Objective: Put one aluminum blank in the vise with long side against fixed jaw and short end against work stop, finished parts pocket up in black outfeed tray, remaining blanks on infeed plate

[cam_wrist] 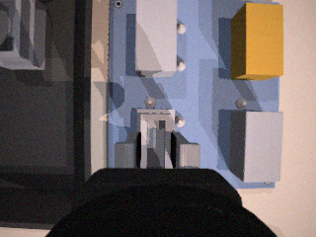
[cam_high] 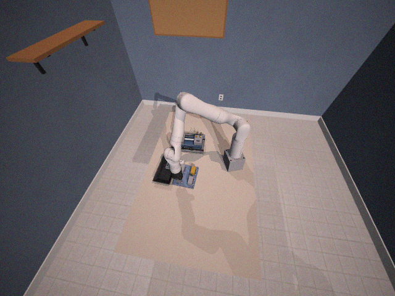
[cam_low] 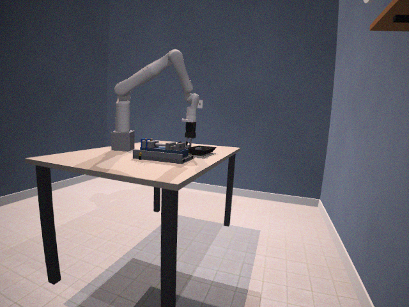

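Observation:
In the wrist view my gripper (cam_wrist: pixel 155 144) (cam_high: pixel 178 176) (cam_low: pixel 189 142) is shut on a small gray finished part (cam_wrist: pixel 153 117) with a dark pocket in its top. The part rests on the blue infeed plate (cam_wrist: pixel 207 94) (cam_high: pixel 184 184) near its left edge, among short pins. Two plain gray blanks, one (cam_wrist: pixel 156 35) at the far end and one (cam_wrist: pixel 257 145) at the right, and a yellow brass blank (cam_wrist: pixel 258 41) (cam_high: pixel 192 171) lie flat on the plate. The black outfeed tray (cam_wrist: pixel 39 133) (cam_high: pixel 161 175) (cam_low: pixel 202 150) is just left of the plate. Another gray pocketed block (cam_wrist: pixel 22 37) shows in the tray's far corner.
The vise (cam_high: pixel 192 141) (cam_low: pixel 162 148) stands behind the plate, toward the back wall. Pins (cam_wrist: pixel 181 65) (cam_wrist: pixel 241 103) stick up from the plate between the blocks. The table edge runs close beyond the tray.

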Action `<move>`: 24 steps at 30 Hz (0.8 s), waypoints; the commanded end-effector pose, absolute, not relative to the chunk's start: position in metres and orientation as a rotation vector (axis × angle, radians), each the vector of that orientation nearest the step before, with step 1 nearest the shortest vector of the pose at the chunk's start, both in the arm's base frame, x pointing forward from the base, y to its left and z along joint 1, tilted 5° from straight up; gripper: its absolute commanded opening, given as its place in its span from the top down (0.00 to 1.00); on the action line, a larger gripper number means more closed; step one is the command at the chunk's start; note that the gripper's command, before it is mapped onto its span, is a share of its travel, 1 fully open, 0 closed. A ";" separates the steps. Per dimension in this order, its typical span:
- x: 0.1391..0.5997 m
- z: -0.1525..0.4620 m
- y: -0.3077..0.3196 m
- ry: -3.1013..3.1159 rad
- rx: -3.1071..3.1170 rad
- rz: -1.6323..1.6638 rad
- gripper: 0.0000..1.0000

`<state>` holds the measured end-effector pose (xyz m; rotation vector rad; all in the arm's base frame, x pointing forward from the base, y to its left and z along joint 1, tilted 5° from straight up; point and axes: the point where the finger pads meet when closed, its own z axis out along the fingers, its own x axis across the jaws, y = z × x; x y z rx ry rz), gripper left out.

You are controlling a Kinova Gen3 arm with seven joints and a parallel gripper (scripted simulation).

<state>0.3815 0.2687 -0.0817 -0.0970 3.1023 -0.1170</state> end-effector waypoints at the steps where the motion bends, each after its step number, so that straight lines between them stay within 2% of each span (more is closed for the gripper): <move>1: 0.382 -0.081 0.269 3.101 -0.097 -0.115 1.00; 24: 0.382 -0.068 0.270 3.101 -0.097 -0.115 1.00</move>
